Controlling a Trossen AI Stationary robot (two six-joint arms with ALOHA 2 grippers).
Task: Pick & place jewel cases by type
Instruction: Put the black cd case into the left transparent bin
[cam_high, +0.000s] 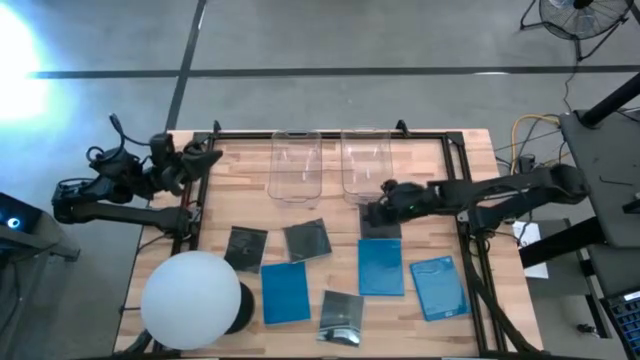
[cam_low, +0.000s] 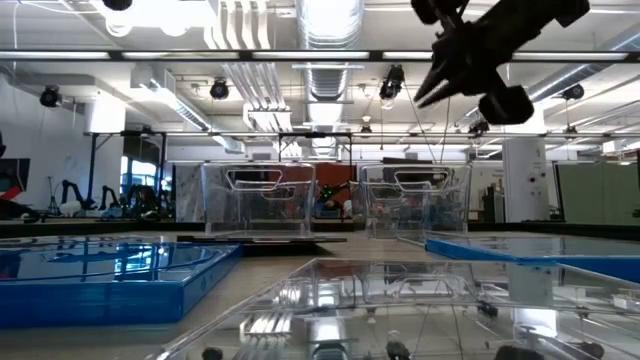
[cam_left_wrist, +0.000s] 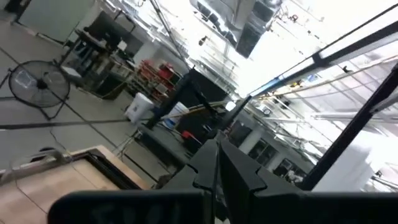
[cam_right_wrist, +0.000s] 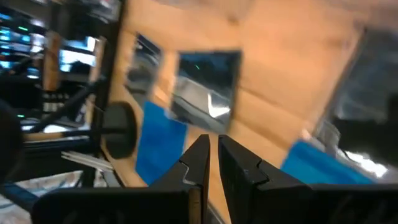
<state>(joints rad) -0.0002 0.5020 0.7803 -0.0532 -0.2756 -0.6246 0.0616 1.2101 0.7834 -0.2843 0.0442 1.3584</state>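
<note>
Since the jewel cases lie flat, thin, glossy and likely brittle across the worktop, I'd pinch an edge; right gripper hovers closed and empty, left gripper parked closed.

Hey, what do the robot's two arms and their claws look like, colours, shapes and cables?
Both arms are dark, near-black jointed links. The left arm carries loose black cables in loops. Each claw, such as the right claw, has two black, angular fingers that taper to points. No markings are visible.
</note>
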